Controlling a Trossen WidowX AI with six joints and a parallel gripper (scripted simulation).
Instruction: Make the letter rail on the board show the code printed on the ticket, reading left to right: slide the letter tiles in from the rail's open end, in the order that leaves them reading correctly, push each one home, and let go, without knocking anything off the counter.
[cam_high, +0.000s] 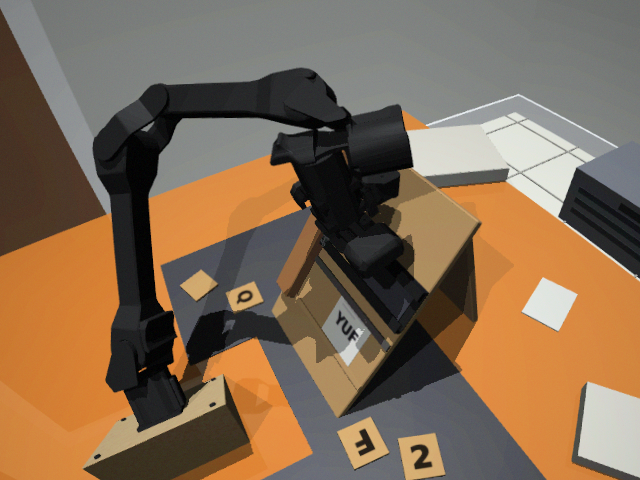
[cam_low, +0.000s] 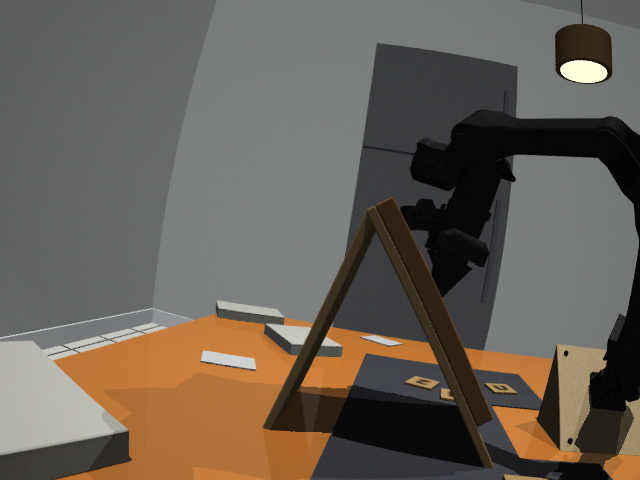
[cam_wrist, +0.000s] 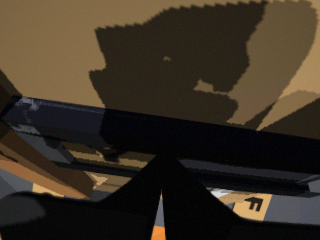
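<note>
The ticket (cam_high: 337, 320) on the sloping board (cam_high: 439, 217) (cam_low: 413, 284) reads YUF. The dark letter rail (cam_high: 376, 299) (cam_wrist: 60, 116) crosses the board above it, with a brown block (cam_high: 299, 258) (cam_low: 434, 310) (cam_wrist: 45, 167) at its left end. I see a letter tile in the rail's visible part; the arm hides some of it. My gripper (cam_wrist: 164, 160) (cam_low: 443, 294) is shut and empty, its tips close to the rail; contact is unclear. An F tile (cam_high: 362, 442) (cam_wrist: 250, 207) and a 2 tile (cam_high: 421, 457) lie near the board's foot. A Q tile (cam_high: 244, 297) lies to the right of a tile without visible letter (cam_high: 199, 285).
A U-like tile (cam_low: 499, 388) lies on the dark mat (cam_high: 289, 372) (cam_low: 336, 465). White slabs (cam_high: 460, 152) (cam_high: 610, 428) (cam_low: 305, 339) and a thin white card (cam_high: 549, 303) (cam_low: 227, 360) lie around the board on the orange counter. The arm's wooden base block (cam_high: 175, 431) stands at front left.
</note>
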